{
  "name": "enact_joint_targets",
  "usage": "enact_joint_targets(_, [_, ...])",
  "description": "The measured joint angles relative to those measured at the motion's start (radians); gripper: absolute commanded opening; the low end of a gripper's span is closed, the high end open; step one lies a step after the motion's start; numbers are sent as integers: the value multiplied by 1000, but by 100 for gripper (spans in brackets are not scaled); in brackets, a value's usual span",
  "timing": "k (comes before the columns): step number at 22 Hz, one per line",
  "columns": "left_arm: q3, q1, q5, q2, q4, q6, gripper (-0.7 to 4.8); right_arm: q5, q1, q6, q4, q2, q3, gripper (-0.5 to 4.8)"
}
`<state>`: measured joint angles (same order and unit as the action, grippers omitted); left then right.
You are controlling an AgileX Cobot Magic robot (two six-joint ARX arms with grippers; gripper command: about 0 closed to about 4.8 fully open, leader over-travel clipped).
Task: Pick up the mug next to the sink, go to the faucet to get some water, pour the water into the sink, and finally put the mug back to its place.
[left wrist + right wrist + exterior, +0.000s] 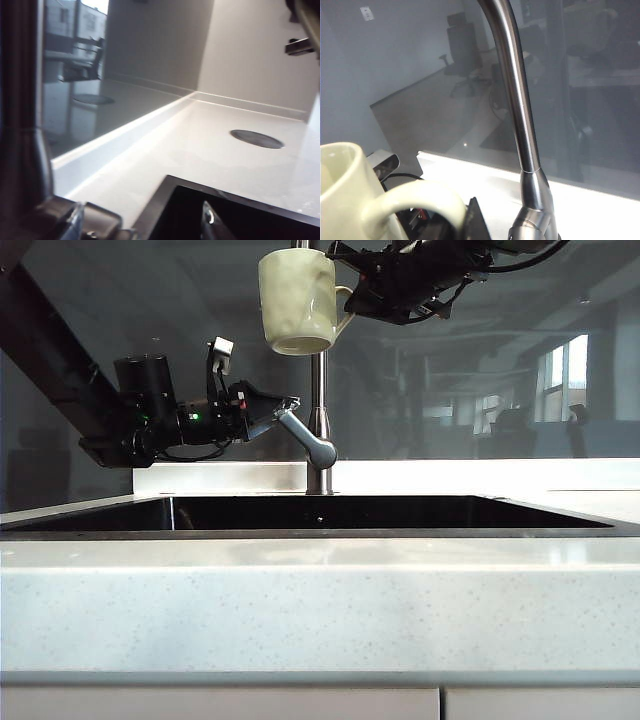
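High up in the exterior view the pale cream mug (297, 300) hangs beside the top of the steel faucet (319, 390). My right gripper (352, 302) is shut on its loop handle. The right wrist view shows the mug (342, 190), its handle (415, 200) in that gripper (455, 220), and the faucet (520, 125) close by. My left gripper (288, 410) is open at the tip of the faucet's lever (303, 437), above the dark sink (100, 533). In the left wrist view this gripper (142, 222) stands wide next to the faucet (20, 125). The water is out of view.
A speckled white counter (320, 610) runs along the front, with a low ledge (450, 475) and a glass wall behind the sink. On the counter beyond the sink's corner (165, 200) lies a dark round disc (256, 138).
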<state>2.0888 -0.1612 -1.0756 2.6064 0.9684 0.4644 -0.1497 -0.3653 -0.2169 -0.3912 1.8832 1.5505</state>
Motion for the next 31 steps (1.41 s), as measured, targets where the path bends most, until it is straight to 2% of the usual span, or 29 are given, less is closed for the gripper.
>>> enact_joint_targets(6, [0, 8, 26, 0, -17, -79, 296, 0, 7, 1, 0, 0, 0, -5])
enact_joint_targets(16, [0, 25, 60, 0, -47, -103, 296, 3, 11, 1, 0, 0, 0, -5])
enact_joint_targets(18, [0, 25, 70, 0, -75, -157, 296, 3, 11, 1, 0, 0, 0, -5])
enact_joint_targets(23, [0, 24, 80, 0, -116, -203, 296, 3, 11, 2, 0, 0, 0, -5])
enact_joint_targets(29, [0, 14, 189, 0, -116, -206, 295, 3, 11, 5, 1, 0, 0, -5])
enact_joint_targets(31, [0, 14, 234, 0, -112, -231, 295, 3, 11, 5, 1, 0, 0, -5])
